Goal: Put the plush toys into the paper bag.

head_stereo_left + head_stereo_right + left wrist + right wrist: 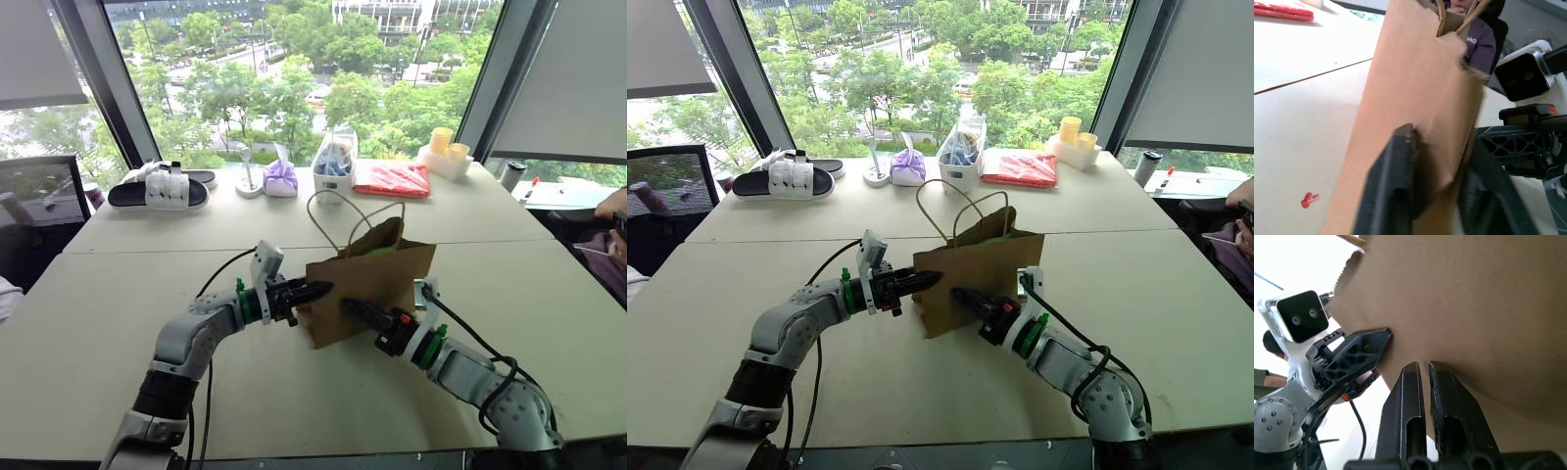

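The brown paper bag [370, 286] stands upright in the middle of the table, its cord handles [338, 211] looping up. A bit of green [369, 251] shows in its open mouth; I cannot tell if it is a plush toy. The orange toy is hidden. My left gripper [318, 290] is at the bag's left edge, level, and in the left wrist view its fingers [1393, 181] are closing on that paper edge. My right gripper [351, 305] is shut, with its fingertips [1411, 369] pressed against the bag's front wall and nothing between them.
Along the window edge lie black-and-white sandals [157, 188], a purple cloth bundle [281, 178], a clear plastic bag [335, 162], a red packet [392, 180] and yellow cups [443, 145]. A person [612, 230] sits at the far right. Bare table [147, 284] surrounds the bag.
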You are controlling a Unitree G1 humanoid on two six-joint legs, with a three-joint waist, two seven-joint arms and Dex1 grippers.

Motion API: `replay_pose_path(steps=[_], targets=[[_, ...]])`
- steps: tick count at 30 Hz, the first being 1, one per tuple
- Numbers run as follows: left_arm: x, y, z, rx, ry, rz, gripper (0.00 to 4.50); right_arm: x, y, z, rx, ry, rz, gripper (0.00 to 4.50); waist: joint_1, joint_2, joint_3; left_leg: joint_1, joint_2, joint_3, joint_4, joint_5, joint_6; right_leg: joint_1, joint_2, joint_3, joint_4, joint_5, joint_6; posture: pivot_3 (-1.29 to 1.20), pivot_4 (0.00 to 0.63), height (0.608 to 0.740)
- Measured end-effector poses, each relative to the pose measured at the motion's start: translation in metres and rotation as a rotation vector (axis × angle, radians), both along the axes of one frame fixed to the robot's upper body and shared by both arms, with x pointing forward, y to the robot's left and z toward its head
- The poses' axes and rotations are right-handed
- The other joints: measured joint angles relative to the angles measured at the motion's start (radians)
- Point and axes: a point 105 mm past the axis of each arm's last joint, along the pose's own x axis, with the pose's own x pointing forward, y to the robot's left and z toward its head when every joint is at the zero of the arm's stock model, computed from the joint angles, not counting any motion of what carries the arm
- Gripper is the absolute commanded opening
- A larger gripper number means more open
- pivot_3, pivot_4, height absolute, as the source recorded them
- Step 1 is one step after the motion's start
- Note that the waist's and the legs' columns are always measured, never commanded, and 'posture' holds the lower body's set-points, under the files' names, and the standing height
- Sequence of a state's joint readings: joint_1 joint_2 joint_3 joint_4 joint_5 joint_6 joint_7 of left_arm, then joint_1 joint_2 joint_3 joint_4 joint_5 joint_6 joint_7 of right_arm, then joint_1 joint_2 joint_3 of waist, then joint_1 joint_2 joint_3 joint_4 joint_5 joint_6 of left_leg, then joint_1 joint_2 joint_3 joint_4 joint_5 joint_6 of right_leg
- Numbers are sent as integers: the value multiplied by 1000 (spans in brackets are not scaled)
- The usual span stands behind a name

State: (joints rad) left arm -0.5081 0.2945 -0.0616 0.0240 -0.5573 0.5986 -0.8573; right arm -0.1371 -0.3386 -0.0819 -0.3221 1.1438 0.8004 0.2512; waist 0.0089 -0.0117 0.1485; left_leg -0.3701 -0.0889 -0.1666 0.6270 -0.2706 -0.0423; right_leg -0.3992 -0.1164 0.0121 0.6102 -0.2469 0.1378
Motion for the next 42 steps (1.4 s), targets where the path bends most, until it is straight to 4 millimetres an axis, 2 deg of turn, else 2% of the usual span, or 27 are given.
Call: replay_pose_path(steps=[4,8,14,17,21,26,28,30,36,39,41,42], targets=[[3,-1,3,-7,-13,10,39,-10,-1,-4,20,20,3,223,1,0,0,0,0,0,0,0,0,0,0,0,0,0,0,0,150,740],[5,-8,16,-32,-46,-10,39,-23,-6,-8,34,43,15,223,4,0,0,-1,0,0,1,0,0,1,0,0,-1,0,0,0,150,740],[-4,-23,54,-121,-95,-212,39,-39,-28,-18,18,87,8,223,1,0,0,-1,0,2,1,0,0,1,0,-1,0,0,0,0,150,740],[4,-26,62,-120,-94,-292,39,-55,-32,-21,23,112,34,223,2,0,0,0,0,3,1,0,0,2,1,-2,0,0,0,0,150,740],[23,-27,51,-86,-69,-329,39,-71,-32,-24,34,135,44,223,0,0,0,0,0,3,2,0,1,2,1,-2,-1,0,1,0,150,740],[36,-35,28,-14,-51,-368,39,-81,-31,-24,32,136,28,223,3,-3,1,-1,-1,3,2,0,1,2,0,-2,-1,0,1,0,150,740],[38,-38,24,8,-57,-387,562,-83,-31,-24,28,139,12,223,3,-3,2,-1,-1,3,2,-1,1,2,0,-2,-1,0,1,0,150,740],[40,-41,22,28,-72,-391,1371,-83,-32,-24,27,138,3,223,2,-4,2,-1,-1,2,2,-1,1,2,0,-2,-1,0,1,0,150,740],[45,-41,15,81,-116,-381,4486,-83,-34,-24,28,137,-17,223,0,-4,2,-1,0,2,2,-1,1,2,0,-2,-1,-1,2,0,150,740],[49,-32,17,104,-145,-349,4486,-80,-33,-21,25,118,-7,223,-2,-4,2,0,0,2,2,-1,1,2,0,-2,0,-1,2,0,150,740],[52,-18,19,124,-160,-315,4486,-78,-32,-18,12,106,7,223,-5,-4,2,0,0,1,2,-1,1,2,0,-2,0,-1,2,0,150,740],[53,-4,20,127,-166,-280,4486,-77,-32,-17,-9,100,23,223,-10,-4,2,0,0,0,1,-1,1,2,0,-1,0,-1,2,0,150,740]])
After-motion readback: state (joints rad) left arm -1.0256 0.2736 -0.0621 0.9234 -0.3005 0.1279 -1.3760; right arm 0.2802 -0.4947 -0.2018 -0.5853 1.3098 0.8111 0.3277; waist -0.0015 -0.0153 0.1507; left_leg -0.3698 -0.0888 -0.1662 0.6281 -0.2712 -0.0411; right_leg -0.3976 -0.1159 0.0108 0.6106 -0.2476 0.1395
